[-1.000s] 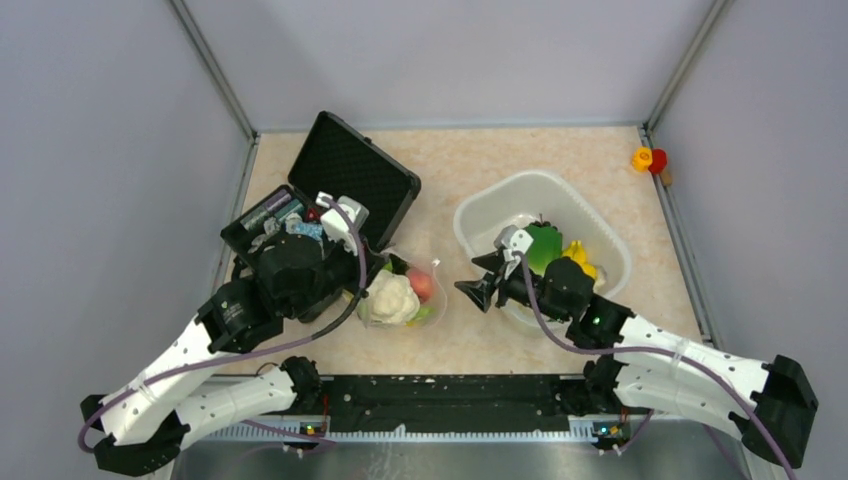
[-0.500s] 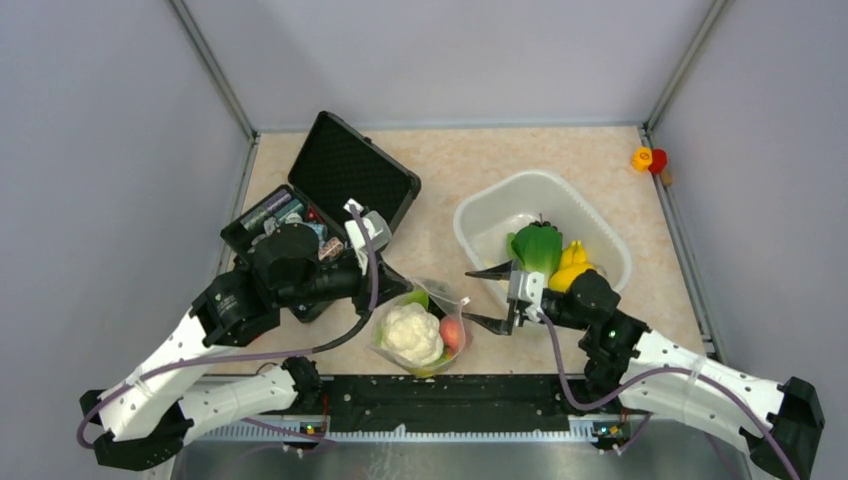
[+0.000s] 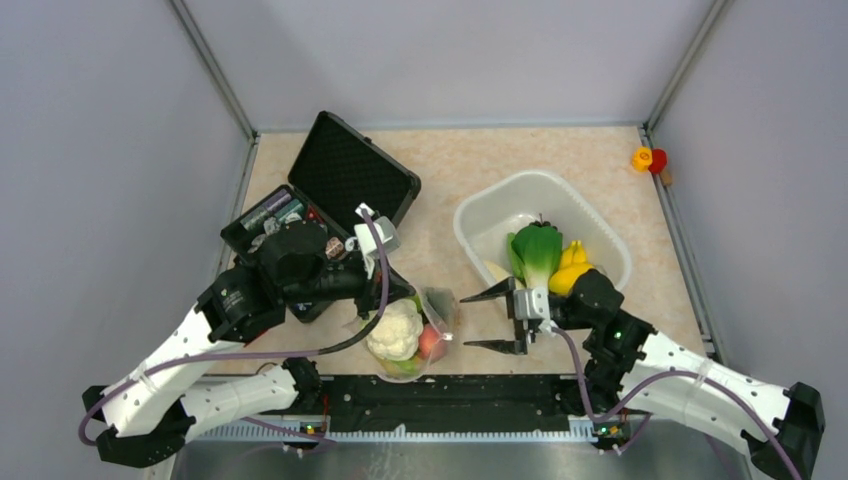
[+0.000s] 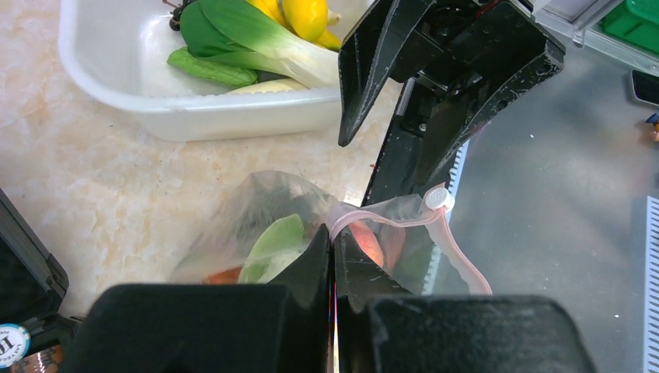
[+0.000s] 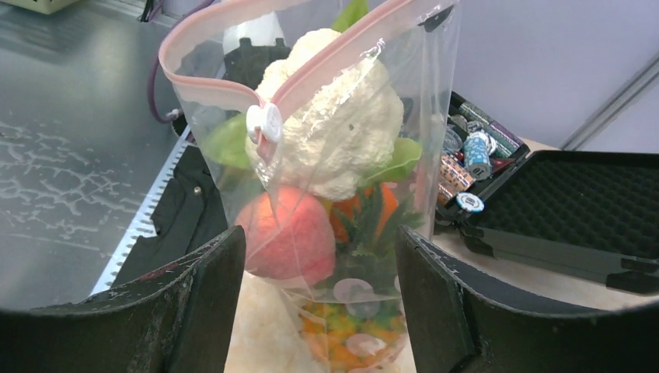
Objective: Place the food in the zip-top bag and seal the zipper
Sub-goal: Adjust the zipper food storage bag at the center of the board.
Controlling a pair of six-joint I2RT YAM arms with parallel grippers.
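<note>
Zip-top bag [image 3: 404, 338] hangs by the table's [image 3: 450, 170] near edge, left pincer [image 4: 332, 241] clamped on its zipper [image 4: 382, 222], which runs toward the wide-open right pincer [image 3: 470, 322] just to its right.

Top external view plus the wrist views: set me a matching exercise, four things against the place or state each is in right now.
Things
1. cauliflower
2. green leafy stalk
3. left gripper
4. right gripper

Place or state
A. open, facing the zip-top bag
B. lying in the white tub
C. shut on the zipper
D. inside the zip-top bag

Pairs: 1-D, 2-B, 3-C, 4-A
</note>
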